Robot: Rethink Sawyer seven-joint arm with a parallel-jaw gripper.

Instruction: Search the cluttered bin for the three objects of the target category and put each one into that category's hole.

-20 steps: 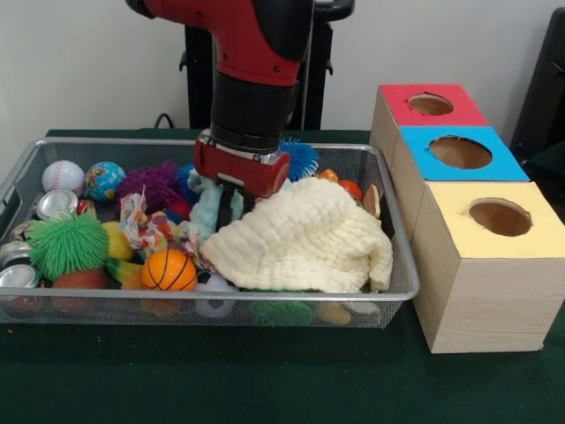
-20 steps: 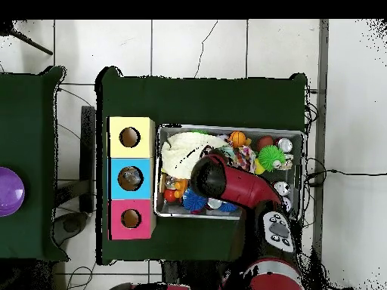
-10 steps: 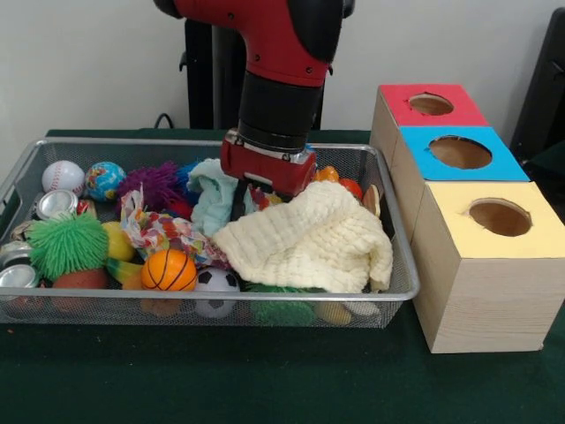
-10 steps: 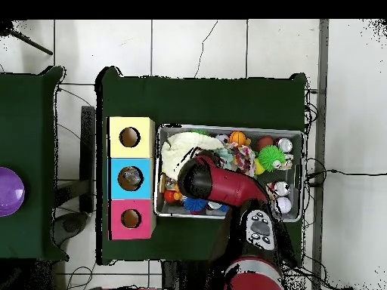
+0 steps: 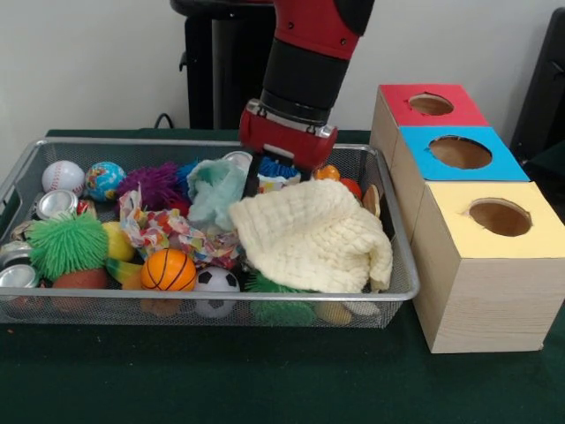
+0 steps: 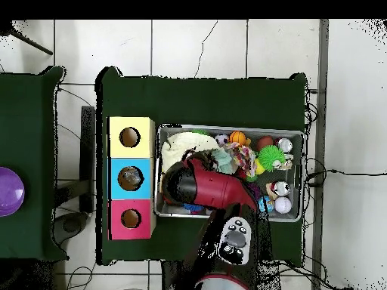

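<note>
The wire mesh bin [image 5: 177,299] holds a heap of toys and cloths; it also shows in the overhead view [image 6: 227,128]. My gripper [image 5: 275,179] hangs low over the bin's back middle, just behind a cream cloth [image 5: 313,234] and beside a teal cloth [image 5: 214,190]. The cream cloth hides its tips. A crinkled glossy wrapper with coloured print [image 5: 168,231] lies left of the cream cloth; I cannot tell whether it is one of the clear plastic objects. No other clear plastic item shows. In the overhead view my arm [image 6: 200,185] covers the gripper.
Three boxes with round holes stand right of the bin: red [image 5: 431,104], blue [image 5: 459,152], yellow [image 5: 499,216]. Metal cans [image 5: 57,205] lie at the bin's left end, with a green spiky ball [image 5: 69,246], an orange ball [image 5: 168,269] and a baseball [image 5: 62,177].
My arm has swung to the right in the front view and risen a little. The teal cloth and the cream cloth have shifted, and a small football now shows at the bin's front.
</note>
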